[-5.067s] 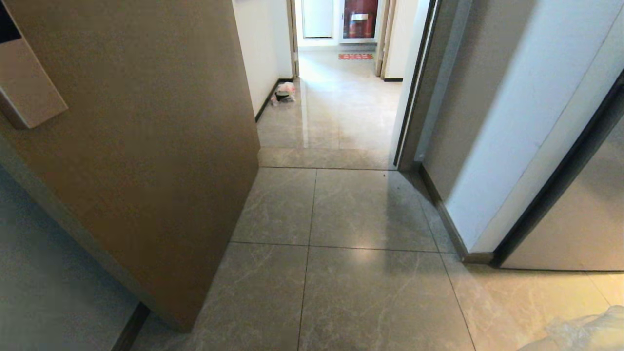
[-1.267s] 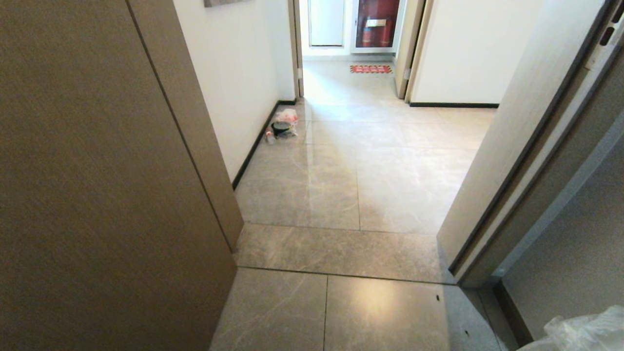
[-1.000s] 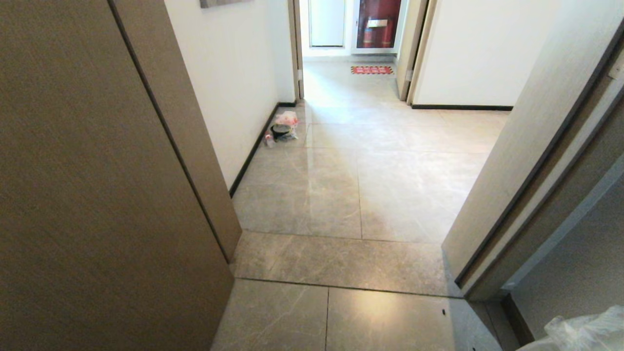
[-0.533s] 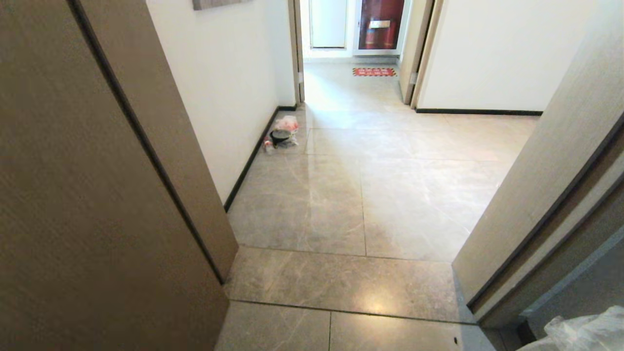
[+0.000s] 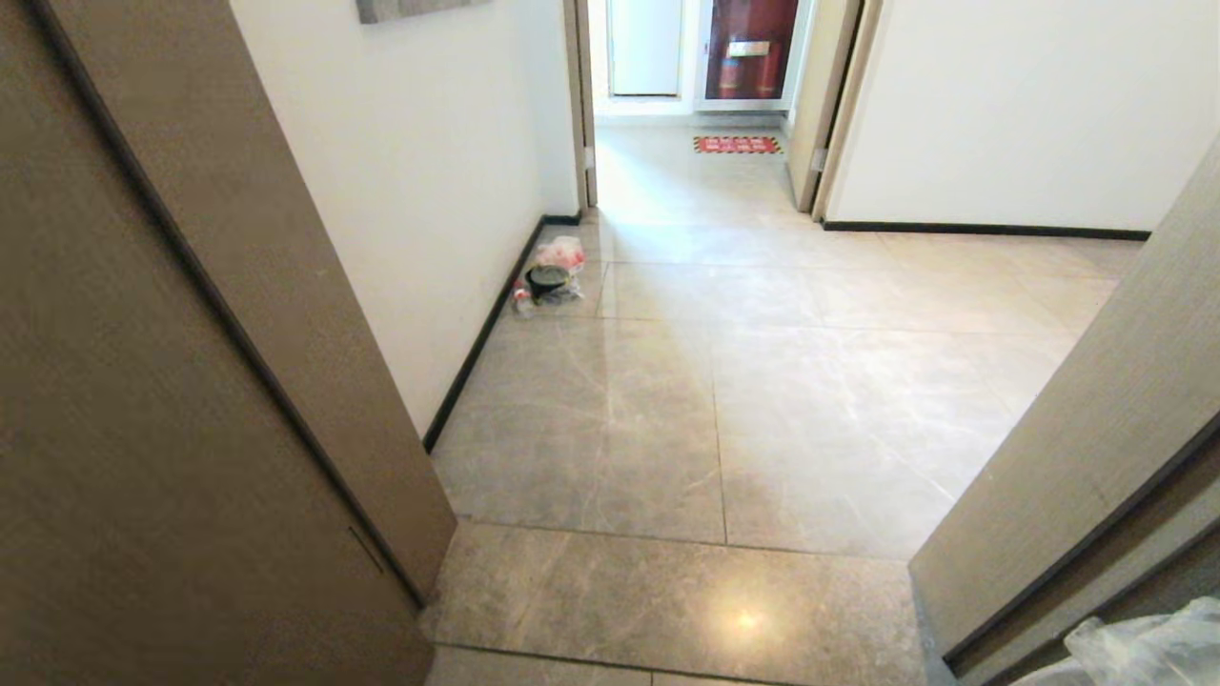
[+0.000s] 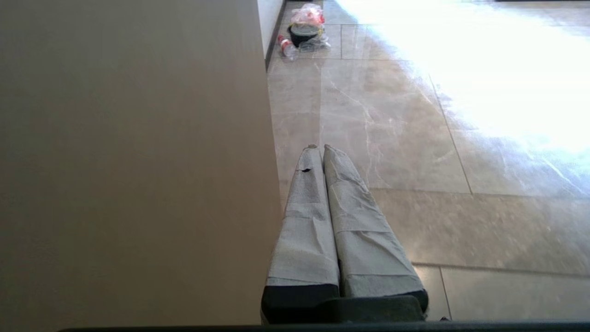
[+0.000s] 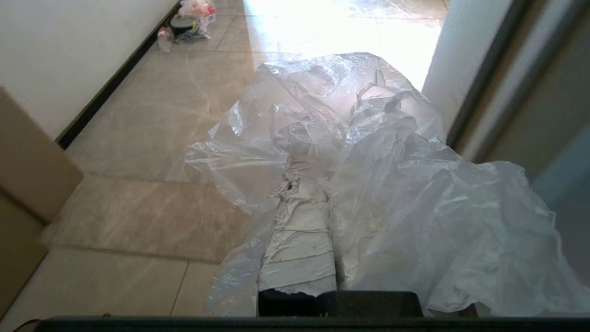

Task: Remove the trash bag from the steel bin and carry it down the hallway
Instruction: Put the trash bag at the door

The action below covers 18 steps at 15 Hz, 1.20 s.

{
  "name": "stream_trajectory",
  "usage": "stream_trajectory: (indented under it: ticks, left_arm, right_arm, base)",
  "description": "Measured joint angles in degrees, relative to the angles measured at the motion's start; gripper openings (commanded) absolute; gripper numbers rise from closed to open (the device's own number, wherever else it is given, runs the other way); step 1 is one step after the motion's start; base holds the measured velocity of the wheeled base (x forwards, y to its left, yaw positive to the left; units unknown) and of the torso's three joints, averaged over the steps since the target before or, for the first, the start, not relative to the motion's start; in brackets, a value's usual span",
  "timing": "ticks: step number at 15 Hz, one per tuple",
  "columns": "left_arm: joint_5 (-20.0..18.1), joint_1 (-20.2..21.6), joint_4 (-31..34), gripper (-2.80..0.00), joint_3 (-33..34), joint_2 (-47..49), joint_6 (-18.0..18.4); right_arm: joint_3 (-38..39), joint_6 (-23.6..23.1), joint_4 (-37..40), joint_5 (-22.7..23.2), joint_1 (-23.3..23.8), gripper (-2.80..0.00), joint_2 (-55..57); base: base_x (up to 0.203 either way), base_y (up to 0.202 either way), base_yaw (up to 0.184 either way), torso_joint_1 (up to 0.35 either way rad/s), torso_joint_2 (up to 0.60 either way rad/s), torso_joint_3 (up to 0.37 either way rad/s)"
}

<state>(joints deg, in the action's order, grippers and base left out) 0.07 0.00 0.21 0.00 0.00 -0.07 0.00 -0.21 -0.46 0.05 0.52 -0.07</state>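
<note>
Since the earlier frames the head camera has travelled forward through the doorway: the brown door (image 5: 143, 400) on the left and the door frame (image 5: 1077, 476) on the right now sit closer to the picture's edges, and more of the hallway (image 5: 762, 381) floor lies open ahead. The things themselves have not shifted.

In the head view, a small heap of litter (image 5: 550, 276) with a pink-red bag and a dark round container lies against the black skirting (image 5: 477, 343) of the left wall. A red mat (image 5: 736, 144) lies far down the corridor. A corner of the trash bag (image 5: 1144, 643) shows at the lower right; neither gripper is visible here.

In the left wrist view, the left gripper (image 6: 320, 147) has its cloth-wrapped fingers pressed together, holding nothing, just beside the door face (image 6: 138, 161) and above the glossy tiles.

In the right wrist view, the right gripper (image 7: 309, 184) is clamped on the trash bag (image 7: 392, 184), whose clear crinkled plastic billows over and around the fingers above the floor, near the right door frame (image 7: 498, 78). The litter heap (image 7: 189, 18) shows far ahead by the wall.
</note>
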Motion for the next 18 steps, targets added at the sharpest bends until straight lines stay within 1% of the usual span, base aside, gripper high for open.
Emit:
stream_trajectory:
  ticks: [9,18]
  left_arm:
    - [0.00,0.00,0.01,-2.80,0.00,0.00,0.00]
    - [0.00,0.00,-0.07,-2.80,0.00,0.00,0.00]
  right_arm:
    - [0.00,0.00,0.00,0.00,0.00,-2.80,0.00]
    - [0.00,0.00,0.00,0.02,-0.01,-2.80,0.00]
  base:
    - [0.193,0.000,0.002,0.002,0.00,0.003]
    - [0.169,0.000,-0.003,0.004,0.00,0.003]
